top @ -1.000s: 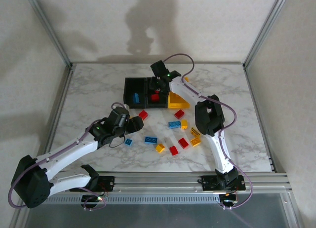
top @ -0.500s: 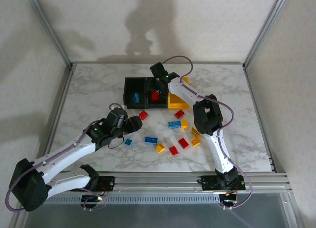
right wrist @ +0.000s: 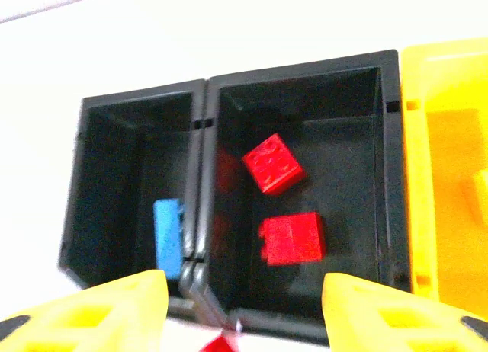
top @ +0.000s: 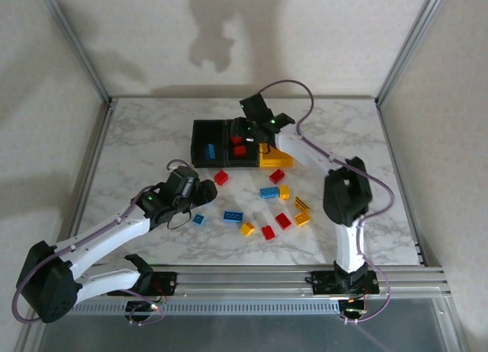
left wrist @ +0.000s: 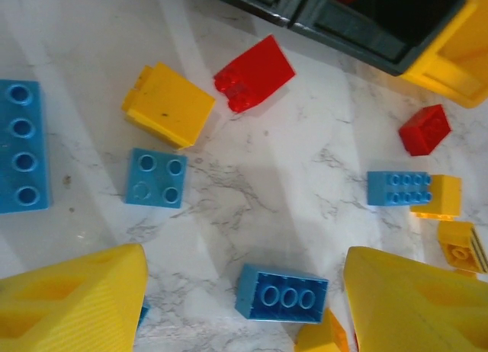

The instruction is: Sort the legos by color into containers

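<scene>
Marble-patterned desk [top: 145, 139], white with grey veins. 3 containers [top: 226, 164] stood joined in a row at the far middle: 2 black, then 1 yellow at the right end.

Right fingers [top: 244, 131] hung above the middle black bin [right wrist: 385, 177], spread apart, nothing between them. From the right wrist, that bin held 2 red bricks [right wrist: 273, 163], lying apart from each other. The left black bin [right wrist: 76, 215] held 1 blue brick [right wrist: 168, 238] by its right wall. The yellow bin [right wrist: 446, 139] had something yellow at the frame edge, too cropped to name.

Loose legos [top: 283, 221] lay scattered on the desk on the near side of the containers. At least 11 showed from above: 4 red, 3 blue, 4 yellow.

Left fingers [top: 207, 189] hovered over the left end of that scatter, spread apart and empty. From the left wrist, a blue 3-stud brick [left wrist: 280, 293] lay on the desk between the 2 fingertips, clear of both. Farther off, a blue flat brick [left wrist: 398, 188] touched a yellow brick [left wrist: 436, 196]. A red wedge-like brick [left wrist: 254, 72] sat near the containers' near wall.
</scene>
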